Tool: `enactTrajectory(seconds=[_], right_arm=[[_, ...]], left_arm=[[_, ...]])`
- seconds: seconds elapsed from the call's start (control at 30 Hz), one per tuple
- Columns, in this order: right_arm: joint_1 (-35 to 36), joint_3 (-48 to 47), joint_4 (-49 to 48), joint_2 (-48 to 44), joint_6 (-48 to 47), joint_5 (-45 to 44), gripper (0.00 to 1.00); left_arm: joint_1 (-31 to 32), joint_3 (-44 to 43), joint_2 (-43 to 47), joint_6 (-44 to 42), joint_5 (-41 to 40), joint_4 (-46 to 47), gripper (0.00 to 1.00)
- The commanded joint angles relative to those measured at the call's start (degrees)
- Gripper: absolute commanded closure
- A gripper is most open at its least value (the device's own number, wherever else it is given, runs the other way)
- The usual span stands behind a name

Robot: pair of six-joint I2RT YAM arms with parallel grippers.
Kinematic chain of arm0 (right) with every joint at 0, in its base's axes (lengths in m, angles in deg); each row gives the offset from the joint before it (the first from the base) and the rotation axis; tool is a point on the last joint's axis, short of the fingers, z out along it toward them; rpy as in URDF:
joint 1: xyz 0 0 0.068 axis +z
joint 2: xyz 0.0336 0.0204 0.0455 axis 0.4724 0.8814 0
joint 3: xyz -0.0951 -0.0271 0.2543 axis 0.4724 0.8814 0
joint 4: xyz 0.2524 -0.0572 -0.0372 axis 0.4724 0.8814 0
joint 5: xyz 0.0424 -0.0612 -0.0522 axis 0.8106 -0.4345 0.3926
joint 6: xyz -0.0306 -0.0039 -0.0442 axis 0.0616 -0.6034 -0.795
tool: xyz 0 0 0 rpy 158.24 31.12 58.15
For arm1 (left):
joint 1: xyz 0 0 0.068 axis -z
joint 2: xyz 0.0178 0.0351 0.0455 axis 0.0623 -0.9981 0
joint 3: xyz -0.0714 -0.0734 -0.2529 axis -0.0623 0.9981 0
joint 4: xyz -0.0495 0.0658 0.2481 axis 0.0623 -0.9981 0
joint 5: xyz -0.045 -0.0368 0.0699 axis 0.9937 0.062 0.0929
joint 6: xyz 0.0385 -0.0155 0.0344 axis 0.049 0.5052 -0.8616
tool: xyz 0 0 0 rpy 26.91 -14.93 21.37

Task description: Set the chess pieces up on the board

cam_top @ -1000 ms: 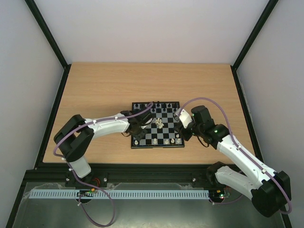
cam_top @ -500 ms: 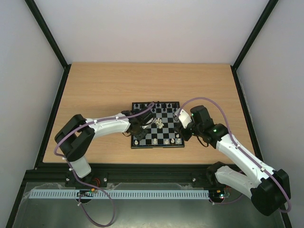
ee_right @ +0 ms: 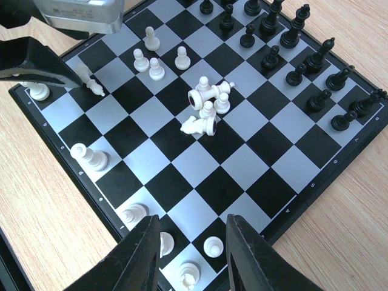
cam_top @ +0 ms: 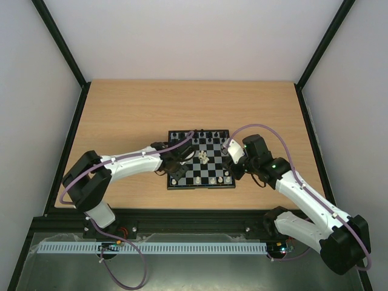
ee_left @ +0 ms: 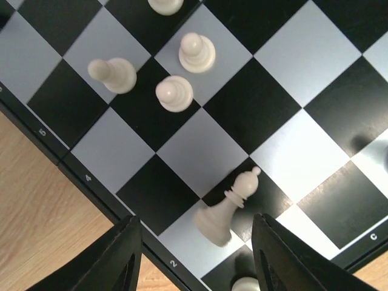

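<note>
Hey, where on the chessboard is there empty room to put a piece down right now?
Free: the squares between the toppled white pile and the white back-row pieces, running to the board edge at lower right. Crowded: the rows of black pieces, the pile, and the four white pawns.

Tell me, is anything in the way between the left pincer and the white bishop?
Nothing visible is. The white bishop already lies tipped over inside the open left pincer. The four white pawns stand farther off, clear of the gap.
</note>
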Motion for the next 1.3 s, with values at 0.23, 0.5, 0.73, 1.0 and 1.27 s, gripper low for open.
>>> enactTrajectory(seconds=[0.23,0.5,0.73,1.0,1.27], right_arm=[[0.37,0.42,0.48,0.35,-0.58,0.41,0.67],[0.37,0.45,0.39,0.79,-0.78,0.60,0.67],[0.37,0.42,0.25,0.95,-0.77,0.65,0.67],[0.37,0.34,0.35,1.29,-0.67,0.65,0.67],[0.37,0.33,0.25,1.74,-0.67,0.74,0.67]], left_arm=[[0.31,0.65,-3.36,-3.84,4.24,1.53,0.53],[0.50,1.93,-3.55,-3.08,5.00,0.95,0.62],[1.20,2.94,-3.27,-2.37,5.76,0.72,0.67],[1.62,2.62,-3.62,-1.04,4.84,-0.73,0.67],[1.67,2.70,-3.27,0.42,5.62,-2.53,0.70]])
